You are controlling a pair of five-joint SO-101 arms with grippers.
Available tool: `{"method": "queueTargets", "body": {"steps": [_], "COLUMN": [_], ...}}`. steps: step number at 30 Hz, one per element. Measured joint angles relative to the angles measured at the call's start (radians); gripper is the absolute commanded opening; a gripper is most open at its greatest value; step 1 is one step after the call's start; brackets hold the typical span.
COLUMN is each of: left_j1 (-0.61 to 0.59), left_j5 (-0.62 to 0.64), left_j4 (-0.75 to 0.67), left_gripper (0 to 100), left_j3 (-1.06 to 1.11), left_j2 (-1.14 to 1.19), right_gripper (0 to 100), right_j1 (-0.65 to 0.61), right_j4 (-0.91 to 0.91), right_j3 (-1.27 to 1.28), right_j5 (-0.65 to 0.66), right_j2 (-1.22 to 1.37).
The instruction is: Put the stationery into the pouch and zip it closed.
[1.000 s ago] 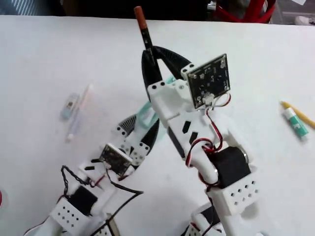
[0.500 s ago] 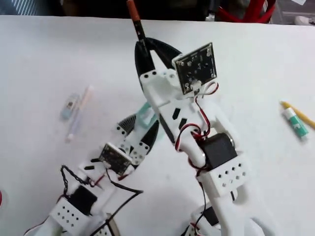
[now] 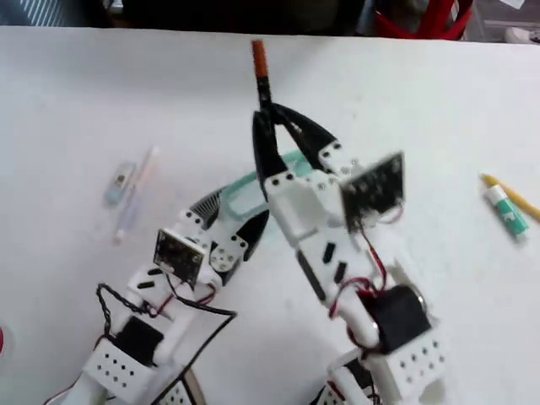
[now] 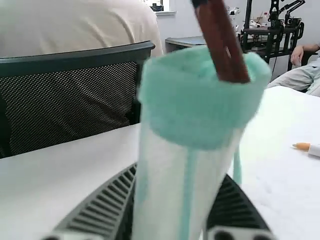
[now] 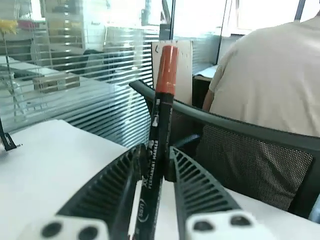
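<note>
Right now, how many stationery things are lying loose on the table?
4: a pale pen and a clear item at the high view's left, a yellow pencil and a green-and-white stick at its right. Arms may hide others.

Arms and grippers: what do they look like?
Both arms are white shells with rows of round holes and black servo blocks. The left arm trails a black cable, the right arm red and black wires. Each wrist carries a dark camera board. Left gripper and right gripper have black ribbed fingers.
</note>
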Motion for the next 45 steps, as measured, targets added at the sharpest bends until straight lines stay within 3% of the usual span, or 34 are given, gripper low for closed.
{"method": "queueTargets", "body": {"steps": [7, 16, 20, 23, 27, 31, 35, 40, 45], "left_j1": [-0.028, -0.029, -0.031, -0.031, -0.031, -0.031, -0.031, -0.031, -0.032], "left_j5": [0.006, 0.009, 0.011, 0.011, 0.011, 0.011, 0.011, 0.011, 0.014], "left_j4": [0.0, 0.0, 0.0, 0.0, 0.0, 0.0, 0.0, 0.0, 0.0], "left_gripper": [17, 17, 17, 17, 17, 17, 17, 17, 11], "left_j3": [-0.003, -0.003, -0.003, -0.003, -0.003, -0.003, -0.003, -0.003, -0.003], "left_j2": [0.0, 0.0, 0.0, 0.0, 0.0, 0.0, 0.0, 0.0, 0.0], "right_gripper": [1.6, 1.9, 17.9, 30.4, 25.5, 14.9, 13.8, 13.8, 13.8], "right_j1": [-0.005, -0.003, -0.04, -0.063, -0.048, 0.083, 0.308, 0.669, 1.01], "right_j4": [0.124, 0.13, 0.158, 0.275, 0.446, 0.583, 0.7, 0.766, 0.701], "right_j3": [0.026, 0.017, -0.071, -0.195, -0.388, -0.571, -0.684, -0.651, -0.589], "right_j5": [0.002, 0.002, 0.058, 0.087, 0.1, 0.101, 0.15, 0.367, 0.646], "right_j2": [-0.121, -0.023, 0.114, 0.212, 0.247, 0.233, 0.216, 0.367, 0.623]}}
